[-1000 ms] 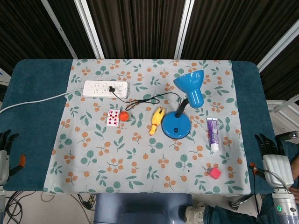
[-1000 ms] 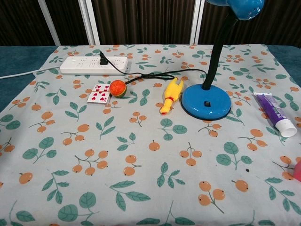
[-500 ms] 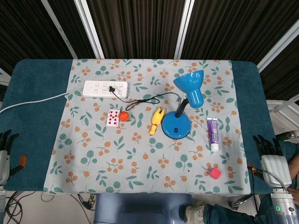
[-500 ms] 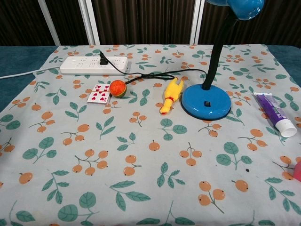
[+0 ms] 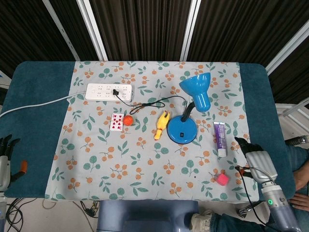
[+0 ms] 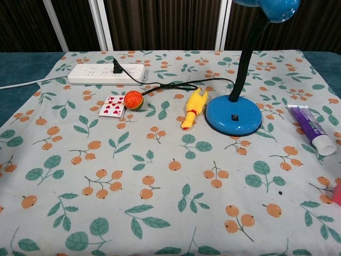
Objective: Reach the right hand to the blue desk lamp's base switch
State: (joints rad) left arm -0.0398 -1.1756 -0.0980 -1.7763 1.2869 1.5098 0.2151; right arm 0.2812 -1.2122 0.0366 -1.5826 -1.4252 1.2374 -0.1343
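Note:
The blue desk lamp [image 5: 189,108] stands right of the table's middle, with its round base [image 5: 182,130] [image 6: 234,115] flat on the cloth. A small dark switch [image 5: 181,134] [image 6: 234,117] sits on the front of that base. My right hand [image 5: 256,160] hovers over the table's front right corner, fingers spread and empty, well to the right of the lamp base. My left hand [image 5: 5,157] hangs off the table's left front edge, also empty. The chest view shows neither hand.
A purple toothpaste tube [image 5: 219,138] and a pink cube [image 5: 221,179] lie between my right hand and the lamp. A yellow rubber chicken [image 5: 161,124], an orange ball [image 5: 127,120], a playing card [image 5: 116,122] and a white power strip [image 5: 109,91] lie further left.
My right hand has moved left and forward from beyond the right edge onto the table's front right corner. The left hand and the objects have not moved.

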